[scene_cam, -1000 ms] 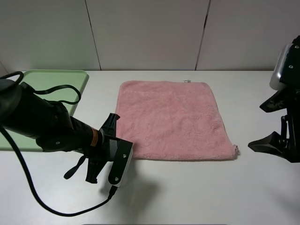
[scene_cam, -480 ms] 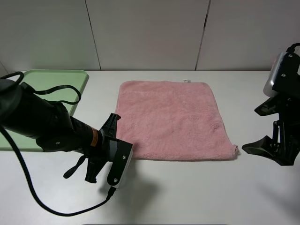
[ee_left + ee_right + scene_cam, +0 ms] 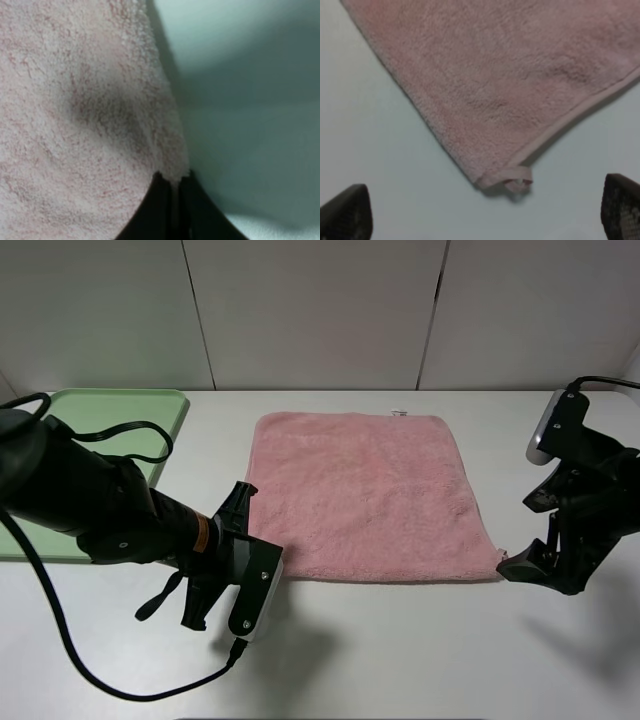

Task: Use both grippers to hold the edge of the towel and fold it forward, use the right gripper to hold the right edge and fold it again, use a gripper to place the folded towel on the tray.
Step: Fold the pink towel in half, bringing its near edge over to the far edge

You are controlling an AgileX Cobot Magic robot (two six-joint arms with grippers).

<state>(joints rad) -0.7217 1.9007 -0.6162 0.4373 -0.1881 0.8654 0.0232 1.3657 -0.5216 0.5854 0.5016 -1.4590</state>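
The pink towel (image 3: 370, 490) lies flat and spread out in the middle of the table. My left gripper (image 3: 258, 546) sits at its near left corner. In the left wrist view that gripper (image 3: 173, 183) is shut, pinching the edge of the towel (image 3: 160, 100). My right gripper (image 3: 525, 535) stands open just right of the near right corner (image 3: 500, 560), apart from the cloth. In the right wrist view the towel corner with its small loop (image 3: 514, 179) lies between the wide-spread fingertips (image 3: 345, 210). The green tray (image 3: 120, 410) is at the far left.
Grey wall panels rise behind the table's far edge. A white tag (image 3: 398, 413) sticks out of the towel's far hem. The left arm's black cable (image 3: 70, 640) loops over the table near the front left.
My right gripper has moved left and down toward the towel's near right corner, staying open. The left gripper and the towel have not moved.
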